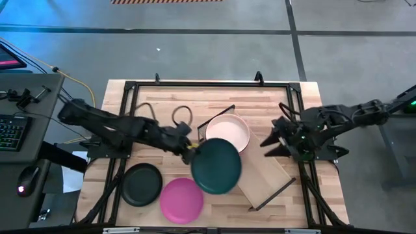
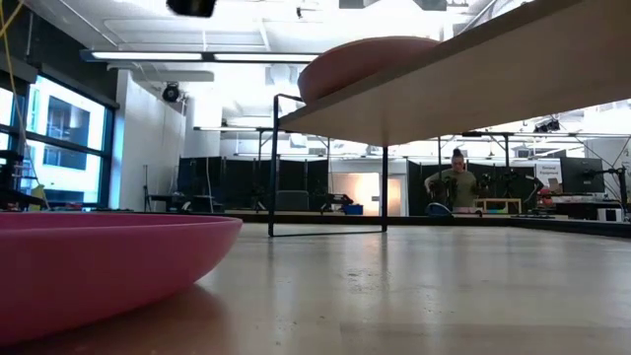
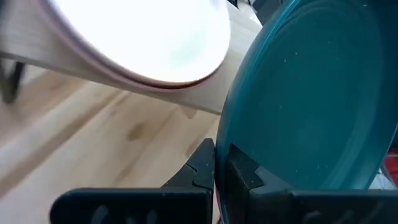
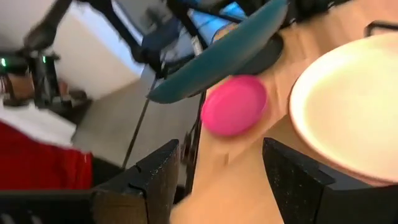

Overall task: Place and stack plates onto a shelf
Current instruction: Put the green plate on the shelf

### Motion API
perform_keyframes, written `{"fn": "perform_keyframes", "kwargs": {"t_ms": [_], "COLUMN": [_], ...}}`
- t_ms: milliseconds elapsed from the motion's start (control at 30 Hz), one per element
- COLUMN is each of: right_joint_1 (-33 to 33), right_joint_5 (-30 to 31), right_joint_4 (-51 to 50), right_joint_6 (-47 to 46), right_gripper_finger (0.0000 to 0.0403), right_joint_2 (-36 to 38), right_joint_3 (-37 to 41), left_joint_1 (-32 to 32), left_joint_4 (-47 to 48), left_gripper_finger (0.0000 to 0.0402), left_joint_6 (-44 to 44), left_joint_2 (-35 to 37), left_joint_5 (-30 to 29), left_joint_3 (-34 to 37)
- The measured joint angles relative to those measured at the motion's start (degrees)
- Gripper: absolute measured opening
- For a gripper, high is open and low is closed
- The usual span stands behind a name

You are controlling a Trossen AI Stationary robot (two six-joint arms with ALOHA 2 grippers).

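My left jaws [image 3: 214,168] pinch the dark green plate's [image 1: 216,166] thin rim: stiff, light, slippery, so I grip firmly beside the shelf [image 1: 266,174], while my right jaws [image 4: 221,171] gape empty.

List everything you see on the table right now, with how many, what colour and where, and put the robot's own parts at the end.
Shelf: one, light wood with dark end frames, lying diagonally at table centre-right.
Pink plate: one, light pink, on the shelf's far end.
Dark teal plate: one, held above the table beside the shelf.
Black plate: one, front left of table.
Magenta plate: one, front, right of the black one.
Person: one, far back in the room.
Left gripper: shut on the dark teal plate's rim.
Right gripper: open, empty, at the shelf's right side.
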State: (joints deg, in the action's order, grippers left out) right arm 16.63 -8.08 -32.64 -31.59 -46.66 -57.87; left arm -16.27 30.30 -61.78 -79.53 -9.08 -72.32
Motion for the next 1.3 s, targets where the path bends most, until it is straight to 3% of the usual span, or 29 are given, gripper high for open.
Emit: {"fn": "perform_keyframes", "kwargs": {"t_ms": [267, 467, 667, 900, 1167, 1300], "right_joint_1": [8.08, 12.67, 13.53, 12.38, 11.87, 11.87], "right_joint_5": [1.38, 7.47, 16.57, 16.13, 15.45, 15.42], "right_joint_4": [-4.97, -6.17, -9.57, -12.09, -2.56, -3.01], "right_joint_6": [-1.54, -11.86, -28.06, -29.48, -29.66, -31.07], "right_gripper_finger": [0.0211, 0.0211, 0.0211, 0.0211, 0.0211, 0.0211], "right_joint_2": [2.12, 2.36, -2.45, -9.79, -10.60, -10.93], "right_joint_3": [-0.56, -0.56, -0.56, -0.56, -0.56, -0.56], "left_joint_1": [-2.97, -2.32, -1.49, -1.18, -0.99, -0.86], "left_joint_4": [0.49, 6.21, 5.60, 6.67, 5.71, 4.39], "left_gripper_finger": [0.0000, 0.0000, 0.0000, 0.0000, 0.0000, 0.0000], "left_joint_6": [-2.65, -3.36, -5.41, -2.78, -1.36, -0.88], "left_joint_2": [-14.18, -20.38, -22.16, -21.83, -21.71, -21.72], "left_joint_5": [-0.26, -2.52, -4.46, -4.39, -4.78, -5.19], "left_joint_3": [-13.28, -17.85, -17.85, -17.87, -17.96, -17.96]}}
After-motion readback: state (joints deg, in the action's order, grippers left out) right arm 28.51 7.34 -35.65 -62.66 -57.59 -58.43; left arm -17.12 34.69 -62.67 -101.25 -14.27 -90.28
